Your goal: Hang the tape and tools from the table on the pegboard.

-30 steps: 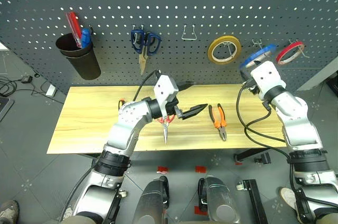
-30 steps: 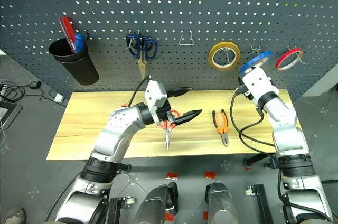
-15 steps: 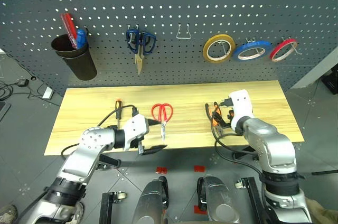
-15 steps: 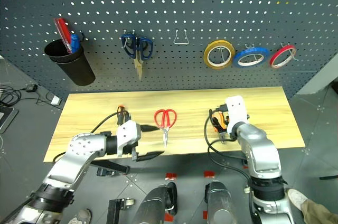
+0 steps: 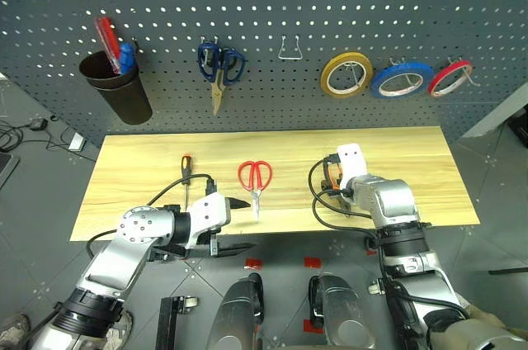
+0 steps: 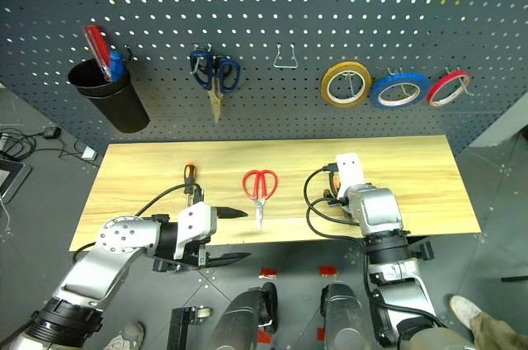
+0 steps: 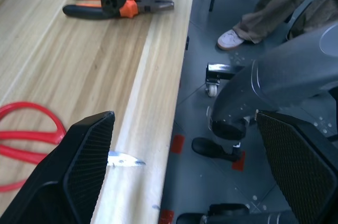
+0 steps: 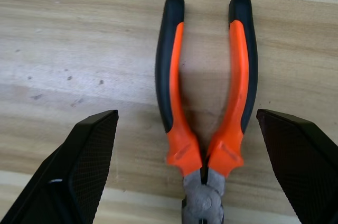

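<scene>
On the pale table [image 5: 148, 172], the right gripper [image 8: 187, 166] hung with jaws spread astride the pliers [image 8: 206, 97] near its front edge, evidently for grasping, while the left gripper [image 5: 235, 224], likewise spread, idled empty.

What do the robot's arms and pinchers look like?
Both arms have smooth, rounded silver-grey shells with black joints, and black cables loop beside them. Each wrist carries a white boxy block. The left gripper and right gripper each have two black fingers, wedge-shaped, with a fine crosshatched grip pattern on the inner pads.
</scene>
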